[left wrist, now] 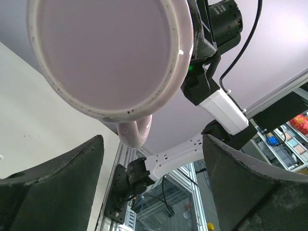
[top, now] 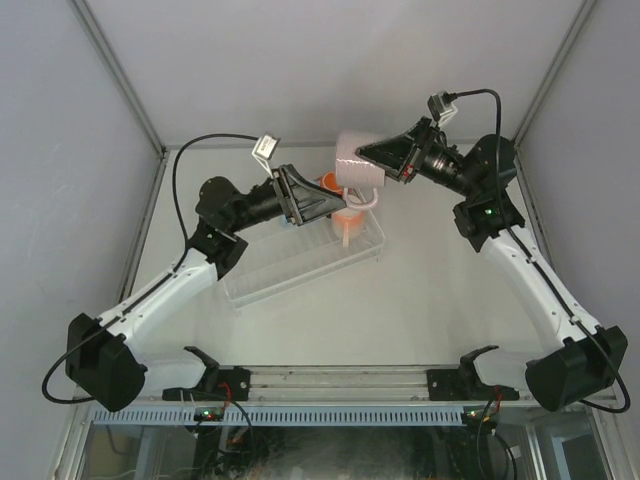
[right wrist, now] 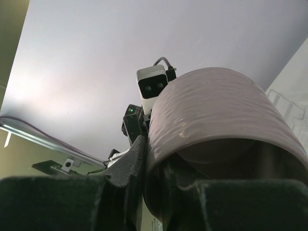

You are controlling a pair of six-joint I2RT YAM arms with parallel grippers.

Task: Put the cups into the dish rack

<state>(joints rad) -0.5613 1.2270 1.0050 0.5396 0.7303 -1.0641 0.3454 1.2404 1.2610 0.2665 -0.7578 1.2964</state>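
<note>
Tilting our right end effector (top: 372, 158) gently, we should lower the lilac-pink cup (top: 356, 166) into a free slot of the dish rack (top: 290, 272), clear of the orange cup (top: 346, 220) there. It is clamped on the cup, aloft above the rack's far end. Our left end effector (top: 338, 203) gapes wide and holds nothing.

The lilac-pink mug (right wrist: 216, 115) close up between the dark fingers (right wrist: 53, 202).

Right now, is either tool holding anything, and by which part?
The right tool holds the pale lilac-pink ceramic mug by its ribbed wall at the open rim end, handle free. The left tool is open, holding nothing.
</note>
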